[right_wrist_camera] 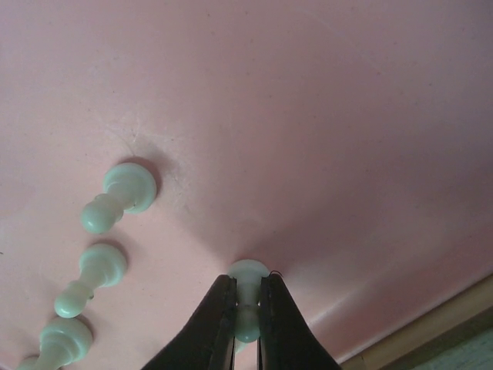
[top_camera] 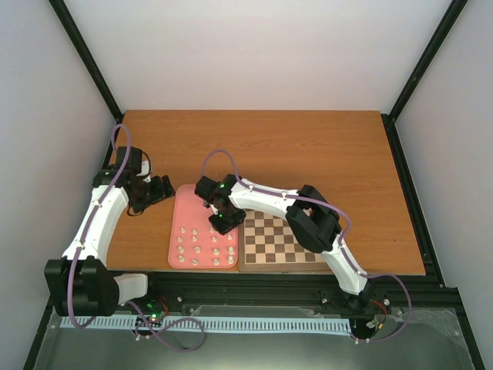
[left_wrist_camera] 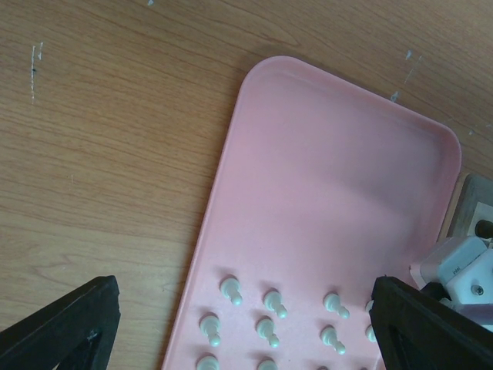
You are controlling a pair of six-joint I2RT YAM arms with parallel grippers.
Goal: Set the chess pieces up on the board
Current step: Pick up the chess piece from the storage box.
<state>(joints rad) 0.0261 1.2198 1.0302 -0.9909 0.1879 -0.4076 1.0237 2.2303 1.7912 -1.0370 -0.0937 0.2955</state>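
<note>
Several small white chess pieces (top_camera: 199, 250) stand in rows on the near half of a pink tray (top_camera: 185, 202). The checkered wooden board (top_camera: 281, 239) lies right of the tray, and I see no pieces on it. My right gripper (top_camera: 223, 223) is down on the tray's right side. In the right wrist view it (right_wrist_camera: 246, 308) is shut on one white pawn (right_wrist_camera: 248, 276), whose base rests on the tray (right_wrist_camera: 308, 116). Other pawns (right_wrist_camera: 123, 189) stand to its left. My left gripper (left_wrist_camera: 246, 316) hangs open above the bare table just left of the tray.
The brown table (top_camera: 308, 154) stretches behind and to the right of the tray and board. A black frame rail (top_camera: 269, 279) runs along the near edge. In the left wrist view, the white right arm (left_wrist_camera: 462, 266) shows at the right, by the board's corner (left_wrist_camera: 474, 208).
</note>
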